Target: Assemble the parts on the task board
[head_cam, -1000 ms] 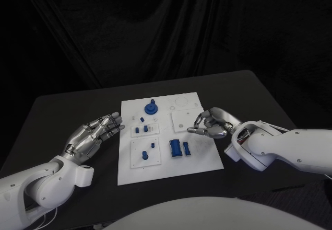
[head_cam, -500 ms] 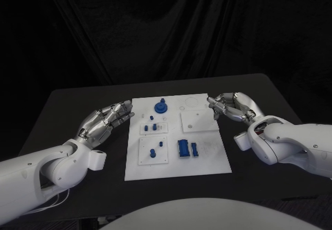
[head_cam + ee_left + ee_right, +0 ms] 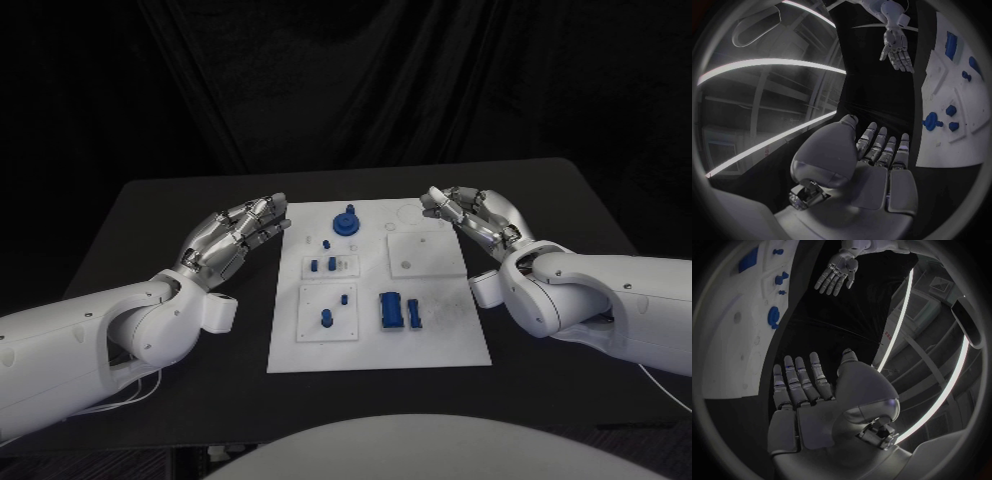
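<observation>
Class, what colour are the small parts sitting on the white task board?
Blue parts on the task board; clearest in the head view.

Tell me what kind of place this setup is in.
Probably a robotics lab or test stage: a black table backed by black curtains, a white rectangular task board with small blue parts, and two empty silver hands, left hand, right hand.

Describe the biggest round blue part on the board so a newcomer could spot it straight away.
Start at the white task board in the middle of the black table. At its far end, between the two hands, stands the round blue part. It is a wide disc with a knob on top, larger than the small pegs nearer.
</observation>
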Controlling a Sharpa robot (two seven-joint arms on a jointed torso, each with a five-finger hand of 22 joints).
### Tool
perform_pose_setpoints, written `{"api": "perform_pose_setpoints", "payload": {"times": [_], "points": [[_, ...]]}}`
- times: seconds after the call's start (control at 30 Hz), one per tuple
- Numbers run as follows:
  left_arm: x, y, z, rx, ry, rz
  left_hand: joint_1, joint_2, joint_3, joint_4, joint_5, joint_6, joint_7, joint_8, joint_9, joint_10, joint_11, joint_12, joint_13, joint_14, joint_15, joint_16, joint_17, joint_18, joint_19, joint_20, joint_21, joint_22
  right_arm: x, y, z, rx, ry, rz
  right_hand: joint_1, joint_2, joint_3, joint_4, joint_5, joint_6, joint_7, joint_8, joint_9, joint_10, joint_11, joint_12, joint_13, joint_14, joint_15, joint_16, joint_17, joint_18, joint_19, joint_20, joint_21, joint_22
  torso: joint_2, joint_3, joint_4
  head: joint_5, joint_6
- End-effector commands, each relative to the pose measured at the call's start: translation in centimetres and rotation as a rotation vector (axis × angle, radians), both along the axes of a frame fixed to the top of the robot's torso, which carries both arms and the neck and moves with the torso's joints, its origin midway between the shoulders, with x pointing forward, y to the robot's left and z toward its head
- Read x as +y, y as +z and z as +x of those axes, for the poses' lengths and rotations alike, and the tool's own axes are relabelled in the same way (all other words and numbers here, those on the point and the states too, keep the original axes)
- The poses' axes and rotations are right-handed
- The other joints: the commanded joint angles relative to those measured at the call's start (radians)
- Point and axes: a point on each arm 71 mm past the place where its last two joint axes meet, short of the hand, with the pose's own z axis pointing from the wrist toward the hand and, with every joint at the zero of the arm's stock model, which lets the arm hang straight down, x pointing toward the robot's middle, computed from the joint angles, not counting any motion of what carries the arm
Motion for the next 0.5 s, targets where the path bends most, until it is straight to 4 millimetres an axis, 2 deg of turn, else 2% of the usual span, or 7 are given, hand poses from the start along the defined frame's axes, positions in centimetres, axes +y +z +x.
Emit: {"api": "perform_pose_setpoints", "payload": {"times": [0.03,0.07,0.17,0.2,0.3,0.37,0.5], "points": [[0.0,1.4,0.3,-0.165,0.041,-0.113,-0.001,0.01,-0.008,-0.001,-0.004,-0.017,0.038,-0.008,-0.002,-0.013,-0.002,-0.011,-0.002,-0.005,-0.007,-0.011,-0.002,0.018,-0.001,-0.006,-0.005,-0.002,0.6,0.0,0.2,0.008,0.052,0.109,-0.034,0.012,-0.033,0.0,-0.024,-0.029,0.023,-0.041,-0.054,-0.073,-0.025,-0.033,-0.071,-0.116,-0.022,-0.048,-0.048,0.01,-0.165,0.001,-0.017,-0.205,-0.006,0.0051,-0.005,-0.005,0.0],[-0.1,1.4,0.3,-0.165,0.039,-0.114,-0.001,0.01,-0.008,-0.001,-0.004,-0.017,0.038,-0.008,-0.002,-0.013,-0.002,-0.011,-0.002,-0.005,-0.007,-0.011,-0.002,0.018,-0.001,-0.006,-0.005,-0.002,0.7,0.0,0.2,0.009,0.057,0.114,-0.036,0.013,-0.038,-0.001,-0.026,-0.029,0.018,-0.045,-0.063,-0.079,-0.027,-0.032,-0.081,-0.128,-0.024,-0.051,-0.053,0.016,-0.172,0.002,-0.017,-0.214,-0.006,0.0053,-0.0053,-0.004,0.0],[-0.5,1.3,0.5,-0.166,0.032,-0.117,-0.003,0.01,-0.013,0.0,-0.008,-0.028,0.035,-0.011,-0.002,-0.022,-0.007,-0.021,-0.002,-0.009,-0.013,-0.022,-0.003,0.023,-0.003,-0.007,-0.006,-0.003,0.9,-0.1,0.3,0.014,0.071,0.126,-0.075,0.024,-0.069,0.0,-0.05,-0.075,-0.06,-0.094,-0.111,-0.205,-0.06,-0.093,-0.145,-0.3,-0.059,-0.166,-0.085,0.045,-0.229,-0.007,-0.024,-0.294,-0.009,0.0086,-0.0087,0.001,0.0],[-0.6,1.2,0.6,-0.166,0.029,-0.119,-0.009,0.009,-0.021,0.001,-0.011,-0.036,0.033,-0.014,-0.003,-0.03,-0.012,-0.029,-0.003,-0.014,-0.02,-0.039,-0.005,0.026,-0.006,-0.014,-0.008,-0.006,0.9,-0.1,0.3,0.015,0.075,0.13,-0.072,0.025,-0.077,-0.003,-0.051,-0.151,-0.138,-0.177,-0.154,-0.27,-0.087,-0.141,-0.184,-0.36,-0.093,-0.211,-0.092,0.059,-0.239,-0.007,-0.024,-0.313,-0.009,0.0088,-0.0089,0.0,0.0],[-0.9,1.2,0.7,-0.166,0.024,-0.122,-0.028,0.019,-0.042,0.002,-0.019,-0.048,0.027,-0.018,-0.004,-0.041,-0.02,-0.037,-0.004,-0.019,-0.033,-0.058,-0.007,0.018,-0.031,-0.036,-0.033,-0.056,0.9,-0.2,0.3,0.016,0.082,0.136,-0.072,0.031,-0.085,0.0,-0.049,-0.253,-0.236,-0.299,-0.2,-0.313,-0.158,-0.163,-0.227,-0.39,-0.094,-0.216,-0.097,0.063,-0.244,0.001,-0.025,-0.333,-0.011,0.0096,-0.0102,-0.001,0.0],[-1.0,1.1,0.8,-0.167,0.022,-0.123,-0.028,0.019,-0.042,0.002,-0.019,-0.048,0.027,-0.018,-0.004,-0.041,-0.02,-0.037,-0.004,-0.019,-0.033,-0.058,-0.007,0.018,-0.031,-0.036,-0.033,-0.056,0.8,-0.2,0.3,0.017,0.083,0.138,-0.07,0.031,-0.086,-0.001,-0.048,-0.282,-0.253,-0.335,-0.205,-0.318,-0.174,-0.163,-0.237,-0.395,-0.091,-0.216,-0.097,0.063,-0.246,0.001,-0.025,-0.339,-0.015,0.01,-0.0163,0.004,0.0],[-1.0,1.0,0.9,-0.166,0.02,-0.123,-0.03,0.021,-0.046,0.002,-0.019,-0.052,0.025,-0.019,-0.004,-0.045,-0.022,-0.041,-0.004,-0.02,-0.035,-0.062,-0.007,0.016,-0.033,-0.04,-0.034,-0.056,0.8,-0.3,0.3,0.019,0.083,0.139,-0.065,0.033,-0.087,-0.001,-0.045,-0.307,-0.253,-0.378,-0.209,-0.322,-0.145,-0.157,-0.25,-0.403,-0.094,-0.221,-0.099,0.063,-0.247,0.001,-0.026,-0.348,-0.015,0.0099,-0.0157,-0.003,0.0]]}}
